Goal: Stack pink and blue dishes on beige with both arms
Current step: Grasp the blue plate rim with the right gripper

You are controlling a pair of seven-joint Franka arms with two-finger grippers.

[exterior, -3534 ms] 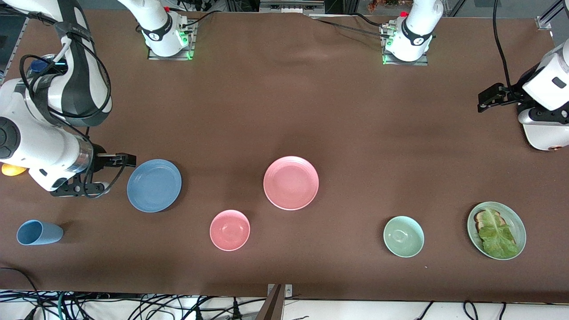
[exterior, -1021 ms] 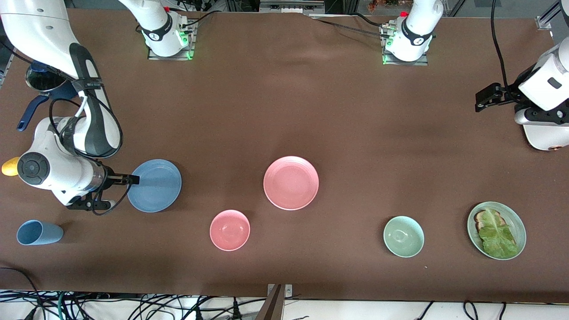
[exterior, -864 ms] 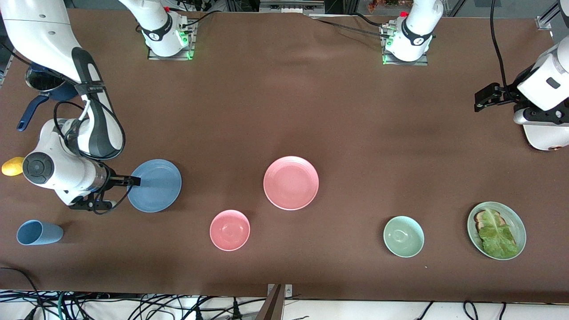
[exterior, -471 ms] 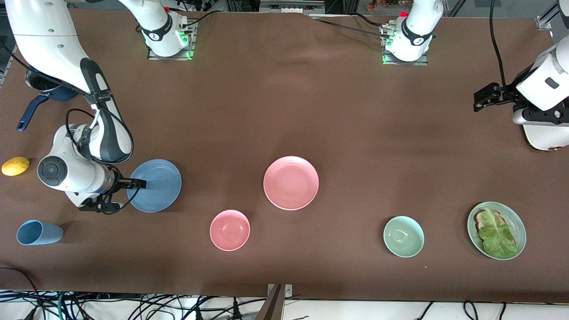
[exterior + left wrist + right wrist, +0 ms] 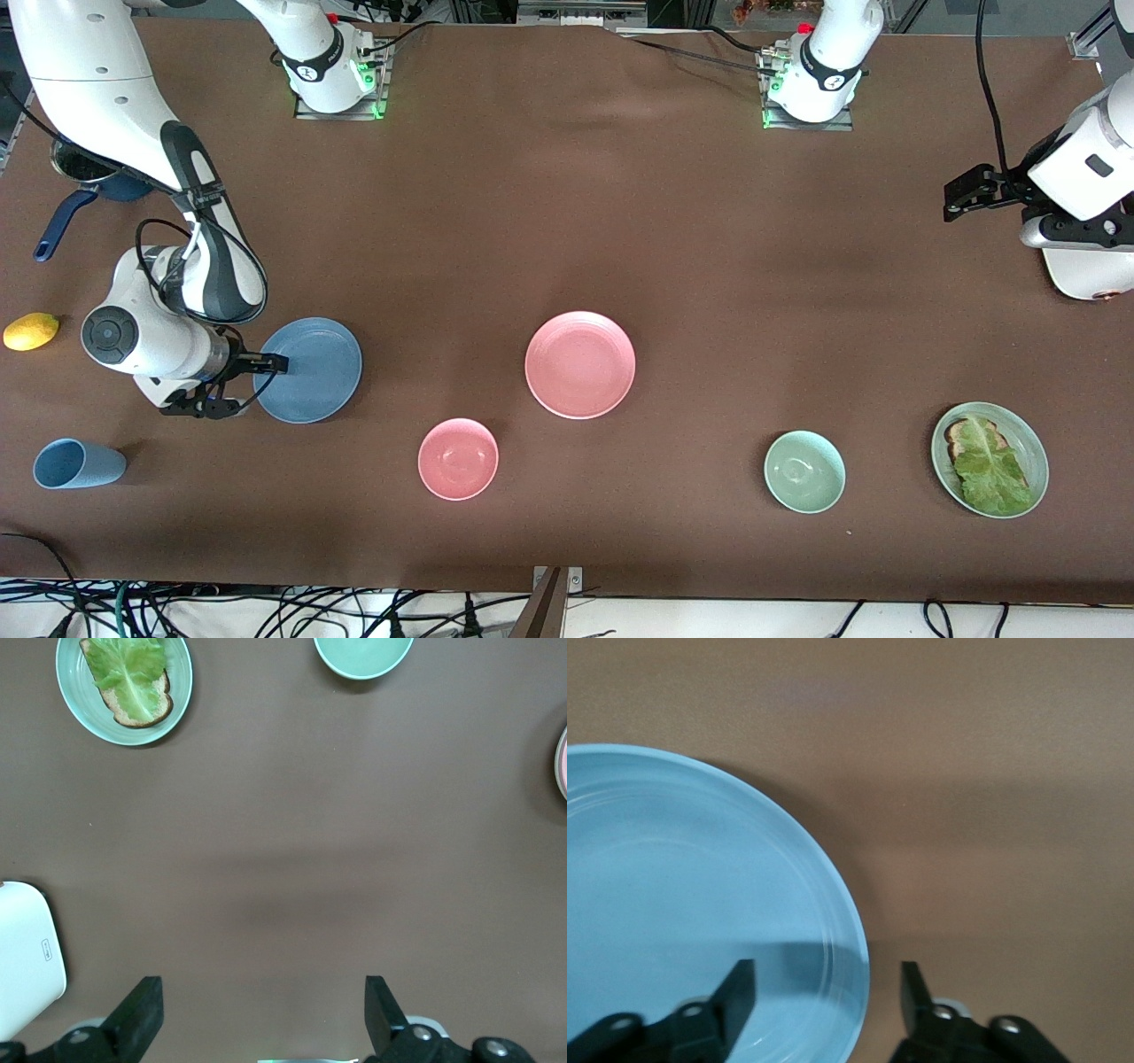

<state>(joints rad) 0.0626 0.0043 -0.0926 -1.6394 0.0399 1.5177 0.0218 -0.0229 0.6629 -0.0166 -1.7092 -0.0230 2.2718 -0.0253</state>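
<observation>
Front view: right gripper (image 5: 276, 362) astride blue plate (image 5: 310, 370) rim (jaws apart); left gripper (image 5: 262, 1014) wide.

A flat round dusty-blue plate (image 5: 691, 912) lies on brown tabletop (image 5: 992, 771). The right gripper (image 5: 828, 988) straddles its rim, one black finger (image 5: 731, 992) over the plate, the other beside it, jaws apart.

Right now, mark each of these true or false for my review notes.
1. The right claw straddles the rim of the blue plate. True.
2. The pink plate sits on the blue plate. False: they lie apart on the table.
3. The left claw holds the pink plate. False: it hangs open and empty over the left arm's end of the table.
4. A beige plate shows in the front view. False: none is visible.
5. The pink bowl lies nearer the front camera than the pink plate. True.
</observation>
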